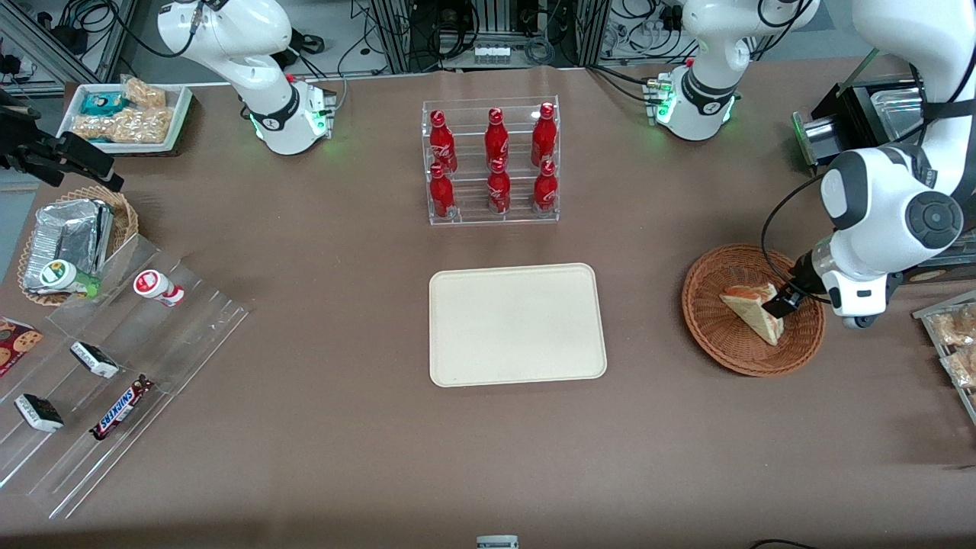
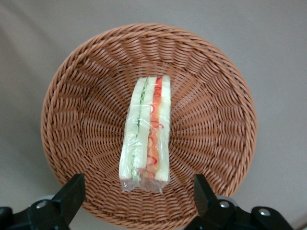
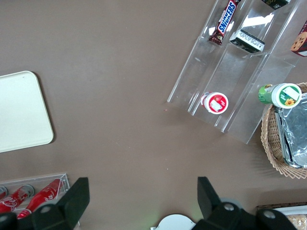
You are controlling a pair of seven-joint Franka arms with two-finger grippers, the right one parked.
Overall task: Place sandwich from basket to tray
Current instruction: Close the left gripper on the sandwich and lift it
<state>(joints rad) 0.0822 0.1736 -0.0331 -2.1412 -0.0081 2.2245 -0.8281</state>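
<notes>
The sandwich (image 2: pixel 146 130) lies ungrasped in the basket (image 2: pixel 76 86) (tray (image 1: pixel 517 324) bare), the gripper (image 2: pixel 136 194) spread wide above it.

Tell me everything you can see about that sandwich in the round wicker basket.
The sandwich is a triangular wedge of pale bread with red, orange and green filling layers, wrapped in clear film. It lies in the reddish-brown woven basket, roughly at its middle, with the cut side facing up toward the wrist camera. The hand hangs open just above it, one finger to each side, not gripping it.
</notes>
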